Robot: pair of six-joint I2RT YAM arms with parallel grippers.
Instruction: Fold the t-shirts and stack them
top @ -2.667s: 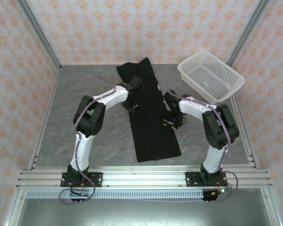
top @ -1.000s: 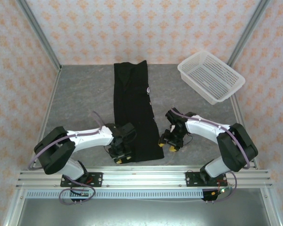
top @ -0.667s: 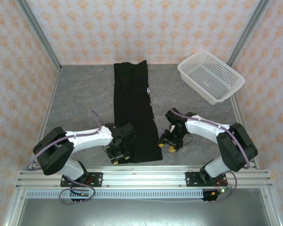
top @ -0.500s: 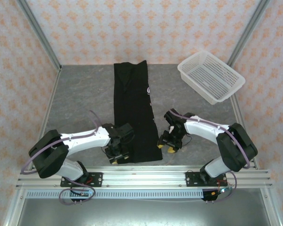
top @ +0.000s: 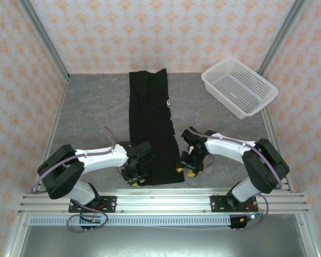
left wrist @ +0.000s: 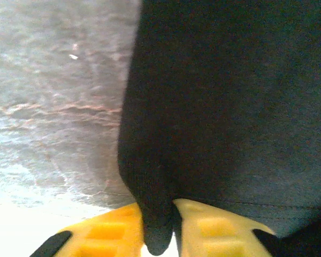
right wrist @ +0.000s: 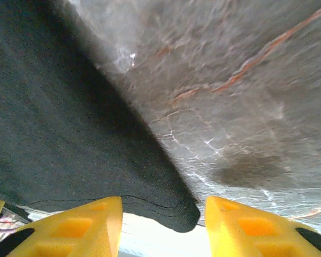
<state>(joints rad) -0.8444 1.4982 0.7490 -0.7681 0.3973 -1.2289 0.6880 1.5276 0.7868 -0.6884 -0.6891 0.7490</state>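
Pale walls (top: 150,32) with orange motifs enclose a grey marbled tabletop (top: 91,107) edged by aluminium rails (top: 166,201).

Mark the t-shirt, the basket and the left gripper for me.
t-shirt (top: 152,123), top external view, middle of the folded strip.
basket (top: 219,66), top external view, far-left rim.
left gripper (left wrist: 159,227), left wrist view, between its fingertips, pinching cloth.

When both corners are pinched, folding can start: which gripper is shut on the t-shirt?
The left gripper: its yellow fingers pinch the black t-shirt; the right gripper straddles its corner, open.
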